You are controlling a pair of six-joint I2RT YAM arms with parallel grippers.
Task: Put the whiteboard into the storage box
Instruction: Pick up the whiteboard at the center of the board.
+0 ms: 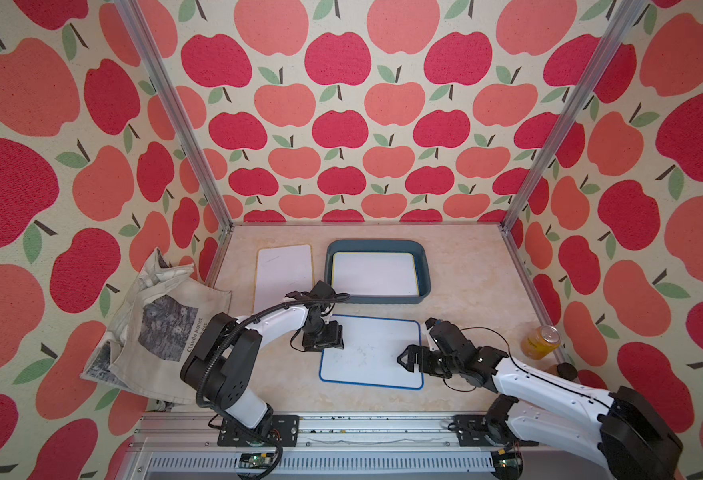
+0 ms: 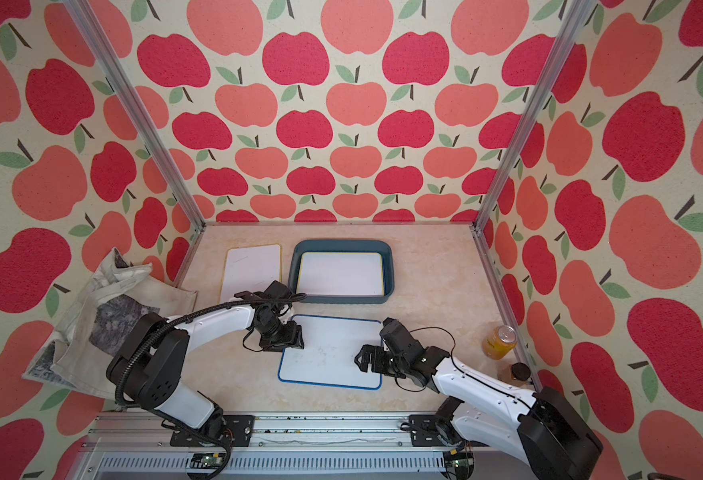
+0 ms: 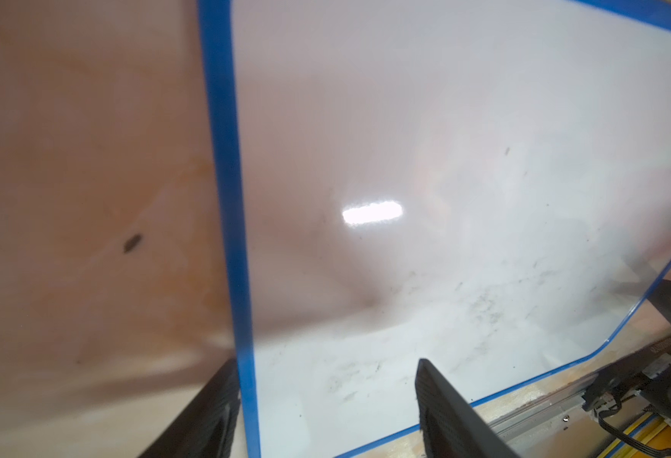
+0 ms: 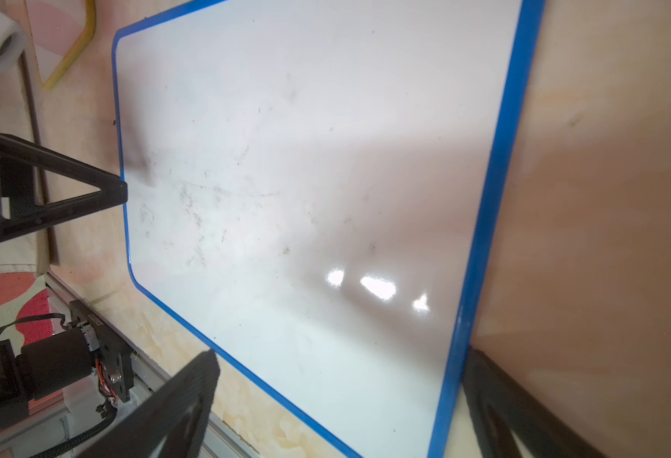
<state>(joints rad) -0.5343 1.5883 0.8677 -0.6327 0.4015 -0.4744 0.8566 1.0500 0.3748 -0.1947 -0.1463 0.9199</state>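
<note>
Left gripper [image 3: 325, 363] and right gripper [image 4: 341, 353], both wide, straddle opposite edges of the flat-lying blue whiteboard [image 1: 370, 353], seemingly to lift it

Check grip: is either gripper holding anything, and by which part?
Nothing is held. The left gripper and right gripper are both open, each straddling an opposite edge of the blue-framed whiteboard.

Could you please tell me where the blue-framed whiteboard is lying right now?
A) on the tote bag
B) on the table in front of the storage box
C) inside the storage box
B: the blue-framed whiteboard lies flat on the table, in front of the storage box, which holds a second board.
</note>
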